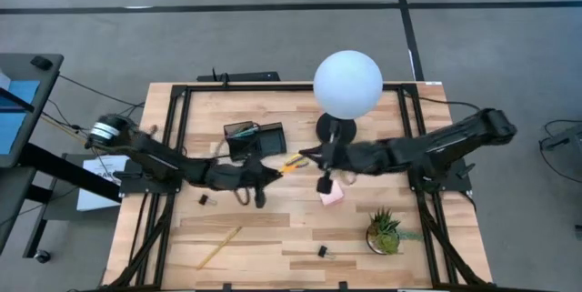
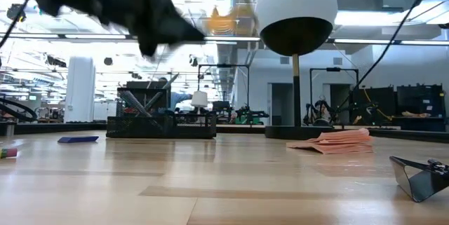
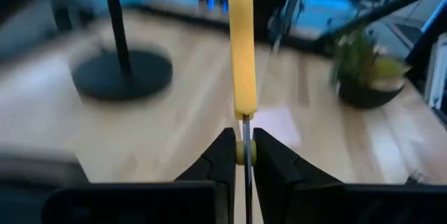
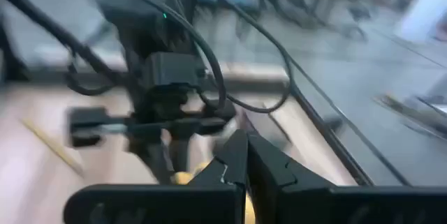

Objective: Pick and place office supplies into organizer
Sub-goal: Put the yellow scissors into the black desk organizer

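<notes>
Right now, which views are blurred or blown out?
High view: sharp, evenly lit. Low view: left gripper smeared overhead, ceiling lights glaring behind the lamp. Left wrist view: yellow-handled scissors fairly crisp, background soft. Right wrist view: motion blur throughout.

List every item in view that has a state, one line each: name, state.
Left gripper: shut on the yellow-handled scissors, held off the table.
Right gripper: shut, nothing seen in it.
Organizer: upright, pens in its cup.
Pink sticky-note pad: flat on the table.
Yellow pencil: lying loose.
</notes>
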{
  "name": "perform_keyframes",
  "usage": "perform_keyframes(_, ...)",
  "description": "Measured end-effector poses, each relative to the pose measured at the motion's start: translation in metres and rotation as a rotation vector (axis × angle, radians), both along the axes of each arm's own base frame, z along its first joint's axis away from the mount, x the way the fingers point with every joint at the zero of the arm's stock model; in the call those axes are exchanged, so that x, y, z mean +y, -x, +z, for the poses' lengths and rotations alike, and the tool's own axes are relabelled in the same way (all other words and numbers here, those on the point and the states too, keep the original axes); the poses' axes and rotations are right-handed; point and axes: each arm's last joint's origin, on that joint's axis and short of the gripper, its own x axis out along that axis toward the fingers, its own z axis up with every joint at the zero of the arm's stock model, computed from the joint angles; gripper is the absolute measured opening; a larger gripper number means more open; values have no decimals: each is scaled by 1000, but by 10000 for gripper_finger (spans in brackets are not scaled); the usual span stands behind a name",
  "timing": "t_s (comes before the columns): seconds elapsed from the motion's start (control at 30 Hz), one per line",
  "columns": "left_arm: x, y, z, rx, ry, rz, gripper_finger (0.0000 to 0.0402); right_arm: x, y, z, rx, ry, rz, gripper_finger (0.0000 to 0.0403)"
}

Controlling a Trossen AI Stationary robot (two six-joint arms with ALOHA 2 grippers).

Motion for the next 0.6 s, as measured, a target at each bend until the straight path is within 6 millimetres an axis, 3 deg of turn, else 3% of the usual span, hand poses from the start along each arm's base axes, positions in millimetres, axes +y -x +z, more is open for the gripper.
perform_keyframes(0.07,-2,13,22,-69,-78,23,18,-4,8,10,-106,-39,68,0)
perform_keyframes(0.13,0,30,42,-136,-135,48,18,-11,12,7,-177,-74,124,0)
perform_keyframes(0.27,4,63,67,-246,-181,20,18,-29,12,-24,-286,-127,140,0)
perform_keyframes(0.4,11,86,62,-278,-206,1,18,-45,0,-62,-476,-134,205,0)
perform_keyframes(0.53,19,96,49,-270,-194,21,18,-59,-17,-78,-703,-98,261,0)
perform_keyframes(0.6,21,97,44,-262,-189,23,18,-69,-30,-88,-734,-87,235,0)
